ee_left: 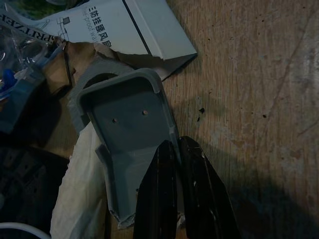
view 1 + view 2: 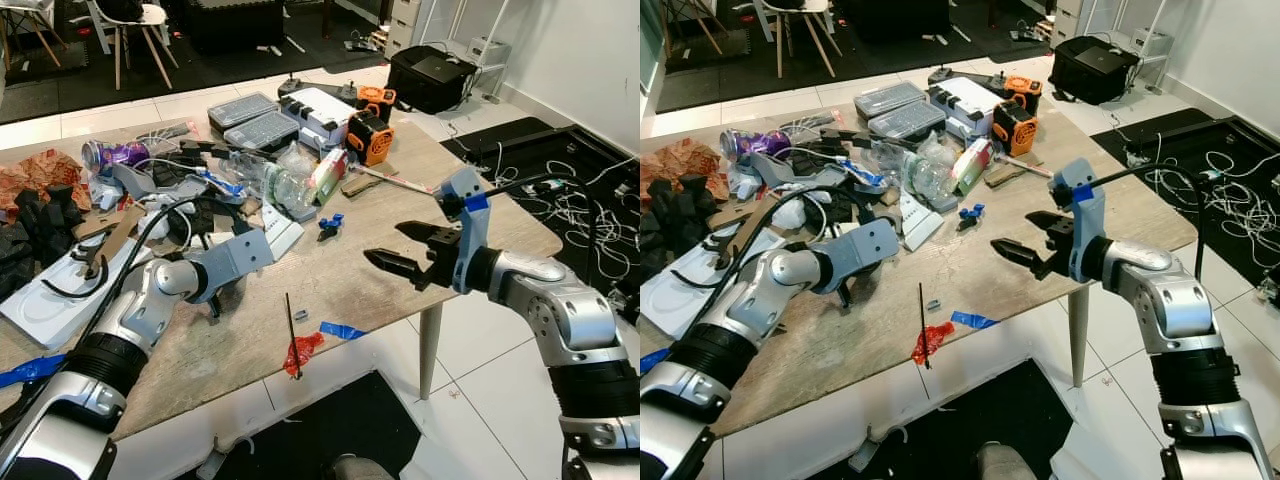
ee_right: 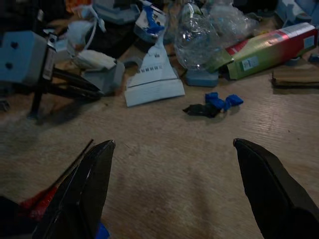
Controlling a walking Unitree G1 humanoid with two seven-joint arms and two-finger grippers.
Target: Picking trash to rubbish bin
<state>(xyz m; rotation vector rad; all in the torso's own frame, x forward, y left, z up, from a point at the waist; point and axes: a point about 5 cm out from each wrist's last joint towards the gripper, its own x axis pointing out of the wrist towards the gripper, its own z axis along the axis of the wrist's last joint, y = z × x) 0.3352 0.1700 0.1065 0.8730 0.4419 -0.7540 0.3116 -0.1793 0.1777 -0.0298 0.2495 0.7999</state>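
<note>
Trash litters a wooden table [image 2: 470,215]. My left gripper [image 2: 214,305] points down at the table's middle left. Its fingers [image 1: 167,194] are shut on the edge of a grey plastic piece [image 1: 127,134], which lies beside a white printed paper [image 1: 124,25]. My right gripper [image 2: 383,240] hovers open and empty over the bare right part of the table. In front of it lie small blue and black bits [image 3: 214,104], a crushed clear bottle [image 3: 197,37] and a green-red carton [image 3: 269,50]. A red wrapper with a black stick [image 2: 298,350] lies at the front edge.
Blue tape [image 2: 343,330] lies near the front edge. A purple can [image 2: 115,153], grey cases [image 2: 255,120], an orange tool [image 2: 370,135] and tangled cables [image 2: 175,215] crowd the far half. On the floor are a black bag [image 2: 430,75] and white wires [image 2: 585,205].
</note>
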